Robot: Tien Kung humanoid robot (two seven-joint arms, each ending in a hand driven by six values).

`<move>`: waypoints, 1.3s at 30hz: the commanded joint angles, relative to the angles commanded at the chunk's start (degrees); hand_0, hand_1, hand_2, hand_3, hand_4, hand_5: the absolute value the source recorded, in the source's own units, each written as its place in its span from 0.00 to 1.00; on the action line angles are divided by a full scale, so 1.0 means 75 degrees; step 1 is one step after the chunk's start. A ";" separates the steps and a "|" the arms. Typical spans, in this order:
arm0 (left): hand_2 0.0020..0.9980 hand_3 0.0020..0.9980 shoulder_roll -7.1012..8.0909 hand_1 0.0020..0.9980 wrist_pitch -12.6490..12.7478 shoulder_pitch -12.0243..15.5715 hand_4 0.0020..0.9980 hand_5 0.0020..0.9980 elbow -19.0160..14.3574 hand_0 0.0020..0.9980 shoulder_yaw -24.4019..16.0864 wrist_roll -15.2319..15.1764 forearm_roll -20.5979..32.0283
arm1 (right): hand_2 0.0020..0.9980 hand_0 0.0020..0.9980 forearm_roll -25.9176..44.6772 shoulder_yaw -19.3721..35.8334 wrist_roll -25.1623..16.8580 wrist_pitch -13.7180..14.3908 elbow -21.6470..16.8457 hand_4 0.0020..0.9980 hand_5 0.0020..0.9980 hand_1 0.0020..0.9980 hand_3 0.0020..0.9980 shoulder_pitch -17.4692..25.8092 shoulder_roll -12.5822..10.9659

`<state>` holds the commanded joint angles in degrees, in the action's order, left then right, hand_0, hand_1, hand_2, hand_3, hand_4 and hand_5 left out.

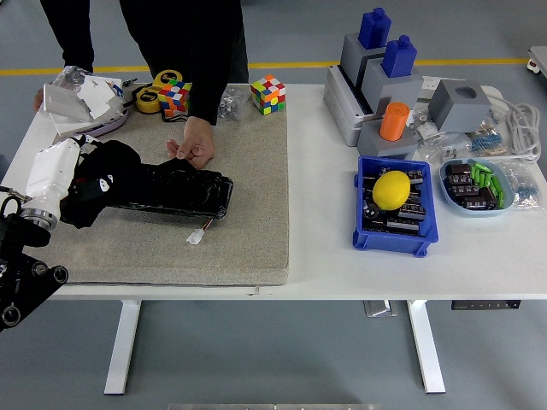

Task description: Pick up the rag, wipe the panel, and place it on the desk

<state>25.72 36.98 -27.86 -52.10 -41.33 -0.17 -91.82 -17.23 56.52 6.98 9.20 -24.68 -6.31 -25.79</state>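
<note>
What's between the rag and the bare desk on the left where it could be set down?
Nothing visible. The left hand holds the rag at the panel's left end, over the mat's edge; the bare desk lies just beside it. The person's hand is further right.
</note>
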 joint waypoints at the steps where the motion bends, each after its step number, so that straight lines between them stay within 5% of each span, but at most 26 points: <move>1: 0.34 0.64 -0.0020 0.09 0.0000 0.0001 0.56 0.04 0.0001 0.17 0.0029 0.0002 0.0015 | 0.67 0.72 0.0006 -0.0008 0.0000 -0.0001 0.0002 1.00 0.60 0.61 0.61 -0.0001 -0.0002; 39: 0.34 0.64 -0.0351 0.09 0.0000 -0.0481 0.56 0.04 -0.1280 0.18 0.1771 0.0289 -0.0186 | 0.67 0.72 0.0030 -0.0088 -0.0019 -0.0042 0.0025 1.00 0.60 0.61 0.61 -0.0031 -0.0046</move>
<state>23.09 36.98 -31.47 -61.70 -28.05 2.00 -93.22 -17.00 55.86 6.84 8.88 -24.50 -6.54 -26.13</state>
